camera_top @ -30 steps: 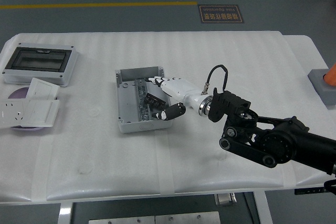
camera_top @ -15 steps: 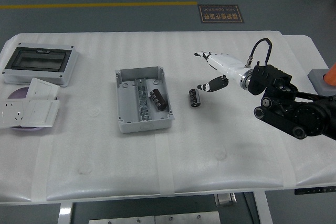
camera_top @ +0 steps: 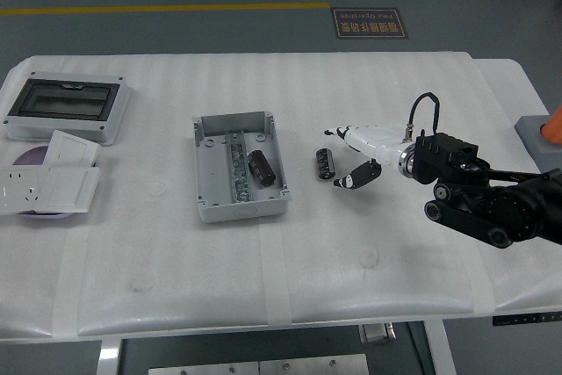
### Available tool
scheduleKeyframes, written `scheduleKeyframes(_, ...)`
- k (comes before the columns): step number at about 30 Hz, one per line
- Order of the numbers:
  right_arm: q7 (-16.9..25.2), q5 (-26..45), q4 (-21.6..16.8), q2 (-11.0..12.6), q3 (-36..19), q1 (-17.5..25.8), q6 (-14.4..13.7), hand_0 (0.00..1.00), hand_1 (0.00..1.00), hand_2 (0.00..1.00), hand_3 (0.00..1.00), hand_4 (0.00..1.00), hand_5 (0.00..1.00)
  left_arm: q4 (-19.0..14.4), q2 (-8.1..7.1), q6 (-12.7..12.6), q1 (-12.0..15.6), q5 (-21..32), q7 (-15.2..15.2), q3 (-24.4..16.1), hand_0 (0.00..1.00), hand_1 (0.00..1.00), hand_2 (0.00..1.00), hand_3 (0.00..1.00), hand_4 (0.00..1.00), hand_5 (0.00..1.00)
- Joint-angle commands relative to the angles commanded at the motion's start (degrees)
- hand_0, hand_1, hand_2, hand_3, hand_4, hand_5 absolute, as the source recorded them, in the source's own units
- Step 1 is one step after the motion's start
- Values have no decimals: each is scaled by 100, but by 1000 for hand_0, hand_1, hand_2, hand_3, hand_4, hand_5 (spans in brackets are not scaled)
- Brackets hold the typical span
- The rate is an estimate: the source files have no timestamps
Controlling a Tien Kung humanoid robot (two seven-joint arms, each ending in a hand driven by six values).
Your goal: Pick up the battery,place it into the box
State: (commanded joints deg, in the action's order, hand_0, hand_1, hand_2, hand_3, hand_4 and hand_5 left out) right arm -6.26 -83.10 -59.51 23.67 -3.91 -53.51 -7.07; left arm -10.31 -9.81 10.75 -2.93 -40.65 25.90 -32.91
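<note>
A white, faintly ribbed sheet is seen over the table (camera_top: 263, 287); the box (camera_top: 239, 167) is grey, each battery (camera_top: 325, 164) black with pale end markings, the right hand (camera_top: 356, 154) white with black fingertips, and a yellow line (camera_top: 158, 10) is painted across the dark floor

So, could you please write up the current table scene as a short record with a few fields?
box: grey box, lid off, mid-table
battery in box: one dark battery lying inside, right part
battery on table: second battery lying right of the box, apart from it
right hand: white hand just right of that battery, fingers spread, holding nothing
left hand: not in view
other items: windowed enclosure at far left, white socket plates in front of it
</note>
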Motion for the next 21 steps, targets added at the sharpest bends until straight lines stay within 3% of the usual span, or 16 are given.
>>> scheduleKeyframes(13, -2, 241, 225, -190, 171, -50, -114, 891, 807, 952, 998, 837, 343, 0, 9, -24, -12, -56, -19, -67, 672, 664, 489, 533, 411, 379)
scheduleKeyframes(14, -2, 252, 230, -198, 176, -50, -129, 881, 788, 897, 964, 819, 385, 0, 10, -28, -13, -57, -24, -71, 672, 663, 489, 533, 411, 379)
scheduleKeyframes(19, 11, 281, 249, -232, 205, -35, -191, 881, 788, 897, 964, 819, 385, 0, 12, -45, -20, -8, -53, -38, 672, 663, 489, 533, 411, 379)
scheduleKeyframes(20, 13, 290, 252, -238, 218, -32, -199, 868, 744, 783, 767, 625, 318, 0, 12, -46, -20, -7, -55, -39, 672, 664, 489, 533, 411, 379)
scheduleKeyframes(21, 16, 296, 254, -245, 233, -30, -208, 868, 744, 783, 767, 625, 318, 0, 12, -46, -20, -10, -56, -43, 672, 664, 489, 533, 411, 379)
